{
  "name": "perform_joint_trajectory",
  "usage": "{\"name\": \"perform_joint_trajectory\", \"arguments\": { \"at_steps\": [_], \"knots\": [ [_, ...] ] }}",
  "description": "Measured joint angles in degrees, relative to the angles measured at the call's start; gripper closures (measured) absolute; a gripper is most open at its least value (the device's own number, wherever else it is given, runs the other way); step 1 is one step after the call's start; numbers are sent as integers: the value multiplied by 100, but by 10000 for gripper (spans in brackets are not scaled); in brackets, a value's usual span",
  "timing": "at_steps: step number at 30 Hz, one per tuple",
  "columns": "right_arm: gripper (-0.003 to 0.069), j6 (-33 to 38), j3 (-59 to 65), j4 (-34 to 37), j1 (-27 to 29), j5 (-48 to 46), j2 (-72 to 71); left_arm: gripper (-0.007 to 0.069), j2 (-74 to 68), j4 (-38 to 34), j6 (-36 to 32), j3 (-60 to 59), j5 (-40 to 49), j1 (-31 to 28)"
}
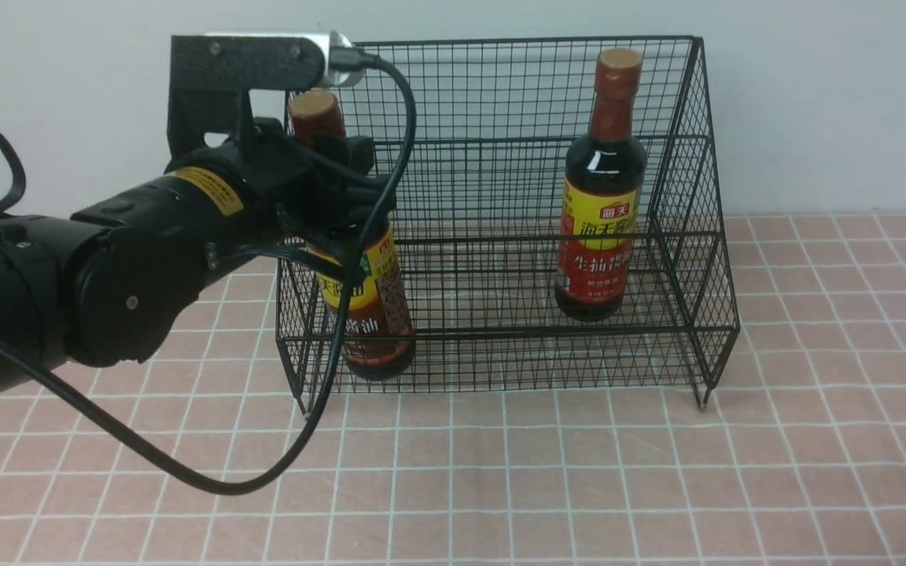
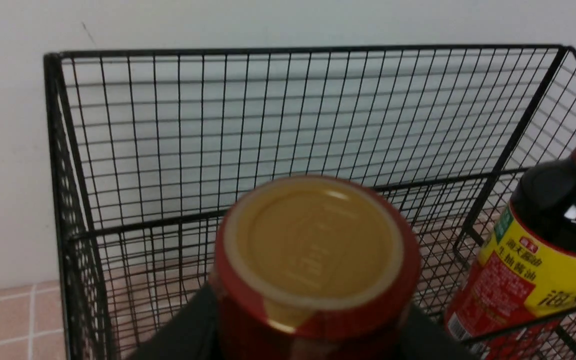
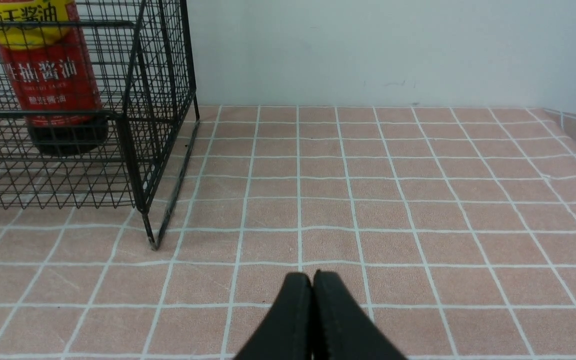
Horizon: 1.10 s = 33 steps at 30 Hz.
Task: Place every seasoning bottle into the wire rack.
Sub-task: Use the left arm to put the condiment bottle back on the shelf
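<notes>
Grip confirmed — left gripper clamps the brown-label bottle at its neck, inside the wire rack, front left. Red-label bottle stands inside, right end. Right gripper — closed, empty.

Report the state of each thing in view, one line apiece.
wire rack, standing on its feet, both bottles inside.
brown-label bottle, upright at the rack's left end, gripped at the neck.
red-label bottle, upright at the rack's right end, nothing touching it.
left tool, shut on the brown-label bottle.
right tool, shut, empty, over the tablecloth.
</notes>
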State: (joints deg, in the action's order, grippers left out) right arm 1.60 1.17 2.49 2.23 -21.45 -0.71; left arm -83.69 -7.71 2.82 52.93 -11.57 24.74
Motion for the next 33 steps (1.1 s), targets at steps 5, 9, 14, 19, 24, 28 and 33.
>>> {"name": "perform_joint_trajectory", "arguments": {
  "at_steps": [5,9,14,19,24,28,33],
  "knots": [
    [673,0,0,0,0,0,0,362,-28,13,-5,0,66,0],
    [673,0,0,0,0,0,0,362,-28,15,-5,0,77,0],
    [673,0,0,0,0,0,0,324,-28,3,23,47,13,0],
    [673,0,0,0,0,0,0,246,9,-8,62,95,-102,0],
    [673,0,0,0,0,0,0,217,9,-8,61,95,-97,0],
    [673,0,0,0,0,0,0,214,115,-8,61,95,-91,0],
    [673,0,0,0,0,0,0,214,689,101,61,95,-45,0]
  ]
}}
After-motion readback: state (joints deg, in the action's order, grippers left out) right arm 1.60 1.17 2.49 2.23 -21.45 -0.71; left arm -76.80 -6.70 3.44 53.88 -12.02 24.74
